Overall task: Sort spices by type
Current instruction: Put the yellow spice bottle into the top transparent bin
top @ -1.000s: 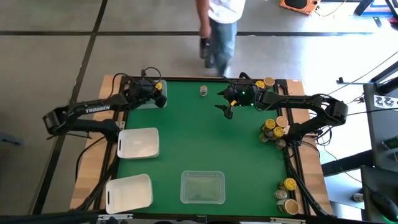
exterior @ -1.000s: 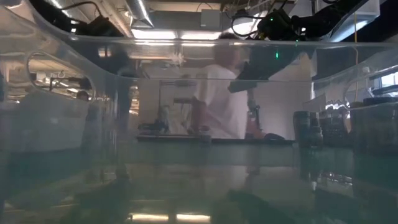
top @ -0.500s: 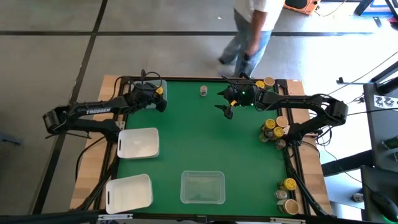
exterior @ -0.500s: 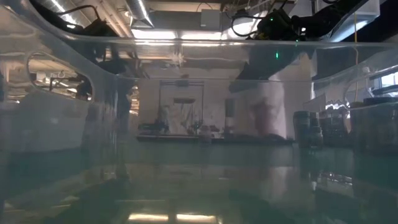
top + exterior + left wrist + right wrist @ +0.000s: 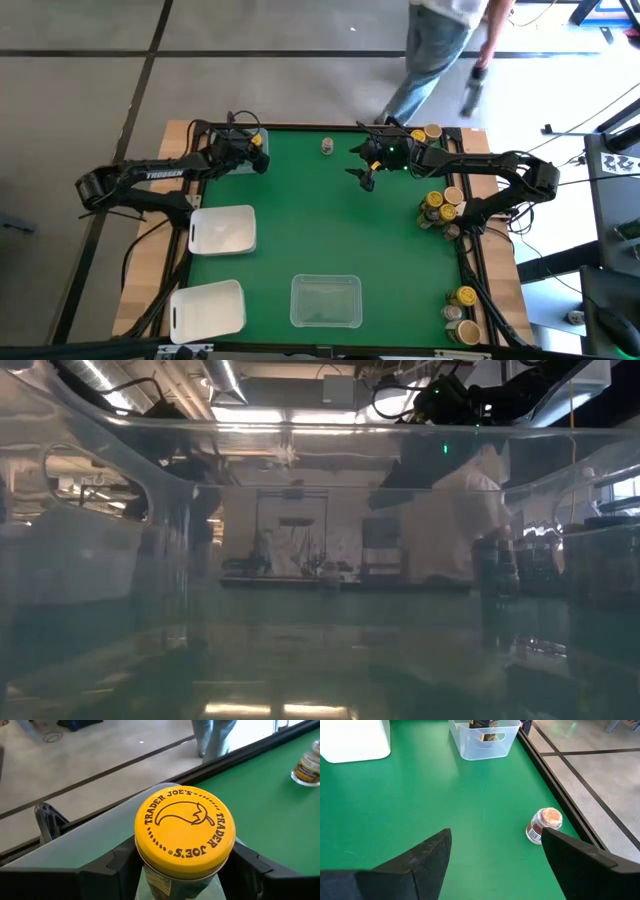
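My left gripper [image 5: 256,152] is at the table's far left corner, shut on a spice jar with a yellow lid [image 5: 185,827]. It holds the jar above a clear tray [image 5: 238,160]. My right gripper [image 5: 365,177] hangs open over the far middle of the green table. Another spice jar [image 5: 327,147] with a tan-speckled end stands upright near the far edge, also seen in the right wrist view as the standing jar [image 5: 544,826], ahead of the open fingers. More jars [image 5: 441,206] stand clustered by the right edge. My left gripper pinches the yellow-lidded jar by its glass body just under the lid [image 5: 165,880], one finger [image 5: 117,867] on each side. The jar stands upright in the hold, lid up, above the clear tray's rim [image 5: 95,827]. I cannot tell whether its base touches anything.
Two white trays [image 5: 222,229] [image 5: 207,308] sit at the left and a clear tray [image 5: 326,301] at the near middle, its wall filling the low view [image 5: 320,430]. Jars stand at the far right corner [image 5: 426,132] and near right corner [image 5: 462,312]. A person [image 5: 440,55] walks beyond the far edge.
Both grippers have stayed about where they were, and the left one has kept its hold on the yellow-lidded jar. The person beyond the far edge has walked from the middle toward the right.
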`<action>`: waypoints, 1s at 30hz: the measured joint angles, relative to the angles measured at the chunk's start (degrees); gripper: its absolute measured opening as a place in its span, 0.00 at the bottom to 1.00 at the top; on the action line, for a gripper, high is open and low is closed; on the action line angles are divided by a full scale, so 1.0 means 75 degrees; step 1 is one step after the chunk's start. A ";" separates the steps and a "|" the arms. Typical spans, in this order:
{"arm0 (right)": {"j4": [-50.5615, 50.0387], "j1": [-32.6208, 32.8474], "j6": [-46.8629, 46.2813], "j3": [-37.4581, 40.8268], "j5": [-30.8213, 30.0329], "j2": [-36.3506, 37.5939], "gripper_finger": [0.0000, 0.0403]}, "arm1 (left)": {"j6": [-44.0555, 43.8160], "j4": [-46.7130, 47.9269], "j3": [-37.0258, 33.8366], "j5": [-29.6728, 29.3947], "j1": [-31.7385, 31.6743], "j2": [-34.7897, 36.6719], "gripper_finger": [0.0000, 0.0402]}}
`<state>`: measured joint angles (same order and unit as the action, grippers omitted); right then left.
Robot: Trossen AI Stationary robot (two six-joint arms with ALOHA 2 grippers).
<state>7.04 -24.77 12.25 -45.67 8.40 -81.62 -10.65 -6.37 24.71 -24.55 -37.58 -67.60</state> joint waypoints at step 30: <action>0.0045 0.0006 -0.0015 0.0000 0.0019 0.0003 0.76 | 0.0794 0.1119 0.1014 0.0070 0.1335 0.1353 0.76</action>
<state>7.38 -24.73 12.14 -45.67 8.54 -81.60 -4.69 2.02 32.32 -24.03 -27.57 -57.45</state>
